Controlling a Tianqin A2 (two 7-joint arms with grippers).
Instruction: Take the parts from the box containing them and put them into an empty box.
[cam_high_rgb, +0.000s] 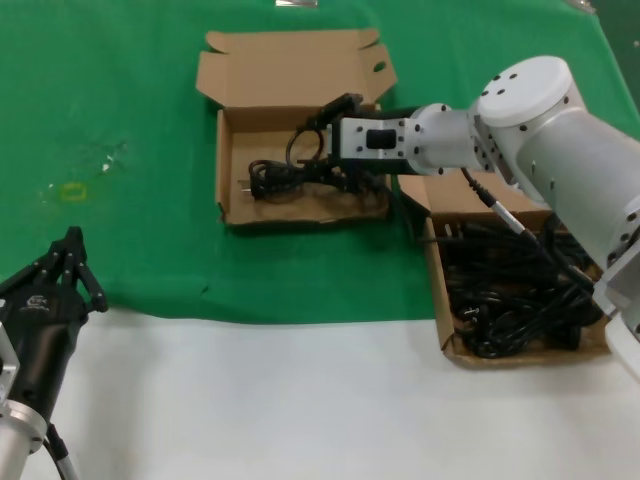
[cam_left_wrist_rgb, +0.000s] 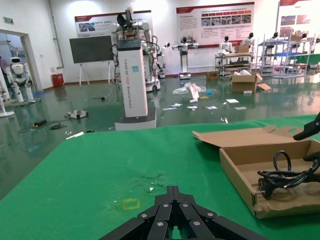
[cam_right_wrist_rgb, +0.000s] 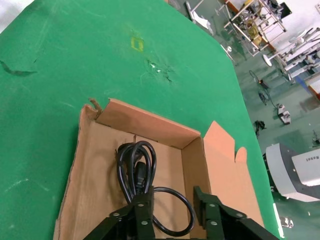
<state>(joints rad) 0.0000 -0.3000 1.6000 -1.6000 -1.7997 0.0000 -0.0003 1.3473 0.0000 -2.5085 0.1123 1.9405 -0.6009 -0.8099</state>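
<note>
The box containing the parts (cam_high_rgb: 437, 290) sits at the right, full of tangled black cords (cam_high_rgb: 510, 290). The other box (cam_high_rgb: 222, 170) lies open at the far centre with one looped cord (cam_high_rgb: 290, 178) on its floor. My right gripper (cam_high_rgb: 322, 130) reaches over this box from the right. In the right wrist view the right gripper (cam_right_wrist_rgb: 172, 200) is open, its fingers (cam_right_wrist_rgb: 145, 200) straddling a loop of that cord (cam_right_wrist_rgb: 135, 165) inside the box (cam_right_wrist_rgb: 150, 125). My left gripper (cam_high_rgb: 72, 250) is parked at the near left, shut and empty.
Green cloth (cam_high_rgb: 120, 120) covers the far table; a white surface (cam_high_rgb: 250, 400) lies near me. Both lids lie folded back behind the boxes. The left wrist view shows the left gripper (cam_left_wrist_rgb: 173, 192), the centre box (cam_left_wrist_rgb: 240, 170) and its cord (cam_left_wrist_rgb: 285, 175).
</note>
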